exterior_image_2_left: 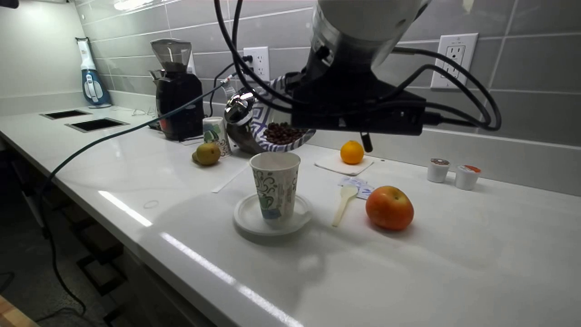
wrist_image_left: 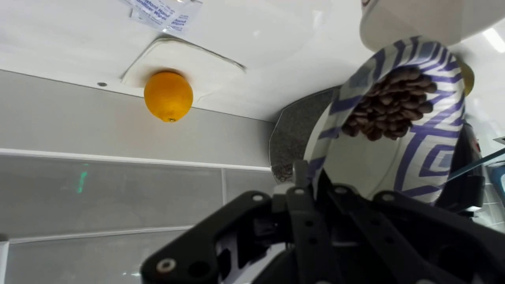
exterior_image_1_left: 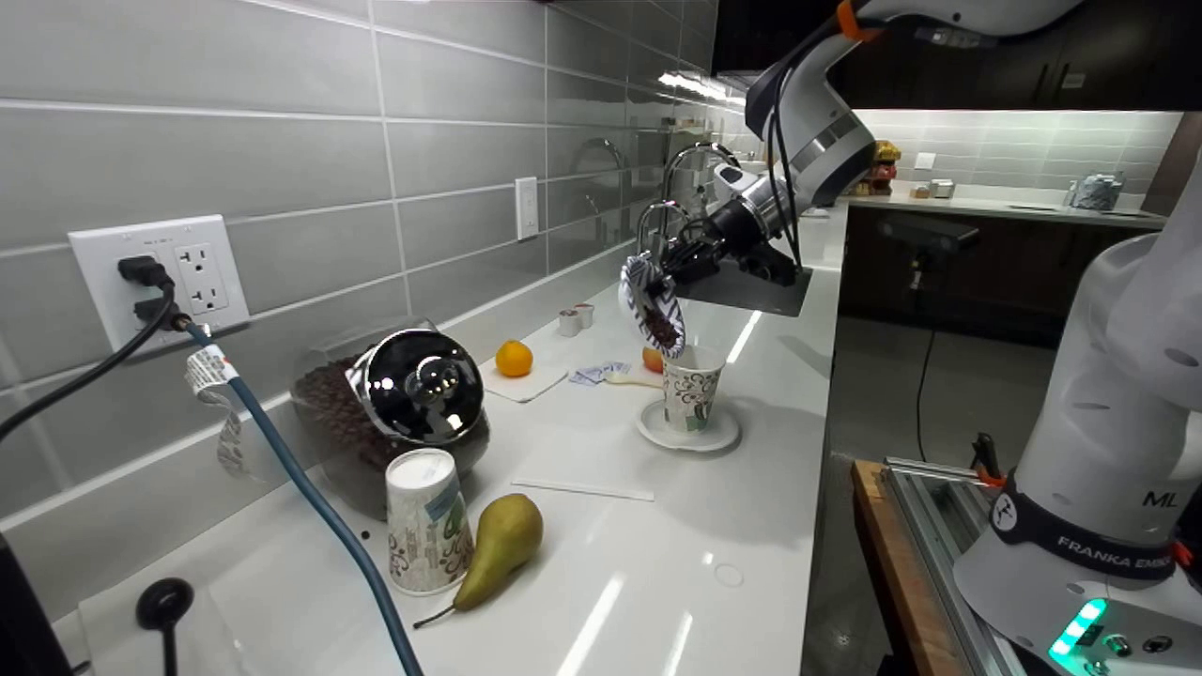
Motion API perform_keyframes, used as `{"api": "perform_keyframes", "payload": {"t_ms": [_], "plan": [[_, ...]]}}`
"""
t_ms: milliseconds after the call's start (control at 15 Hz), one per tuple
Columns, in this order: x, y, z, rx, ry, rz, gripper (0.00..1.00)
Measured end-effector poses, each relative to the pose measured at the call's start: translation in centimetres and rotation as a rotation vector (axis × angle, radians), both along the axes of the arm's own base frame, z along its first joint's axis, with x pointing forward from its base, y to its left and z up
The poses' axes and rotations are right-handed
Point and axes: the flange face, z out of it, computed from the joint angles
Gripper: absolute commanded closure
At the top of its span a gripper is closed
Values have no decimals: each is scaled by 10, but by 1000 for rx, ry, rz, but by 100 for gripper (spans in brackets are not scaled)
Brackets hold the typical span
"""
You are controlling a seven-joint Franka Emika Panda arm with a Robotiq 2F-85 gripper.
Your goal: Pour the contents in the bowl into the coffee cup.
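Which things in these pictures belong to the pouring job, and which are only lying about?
Job: gripper, patterned bowl, dark beans in it, upright paper cup.

Lying about: saucer under that cup, apple, orange, pear, upside-down cup, pale spoon, wipe packets, two pods, lidded jar.

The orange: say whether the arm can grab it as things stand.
Probably not: the fingers grip the rim of the bowl, which has beans in it. The orange itself lies uncovered, so with the bowl set down it should be reachable.
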Motion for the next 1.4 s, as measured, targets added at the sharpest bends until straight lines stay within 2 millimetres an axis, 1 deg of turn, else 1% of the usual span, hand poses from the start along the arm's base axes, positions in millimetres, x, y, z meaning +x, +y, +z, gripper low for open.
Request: {"api": "perform_keyframes", "payload": {"t_ms": [400, 467, 533, 800, 867, 1400], "plan": [[-11, -10, 0, -21, -42, 2, 99], [-13, -11, 0, -23, -49, 7, 96], [-13, -12, 0, -23, -49, 6, 96], [-13, -11, -1, -22, -46, 9, 96], [-13, -11, -1, -22, -46, 9, 99], [-13, -11, -1, -35, -53, 19, 99]]}}
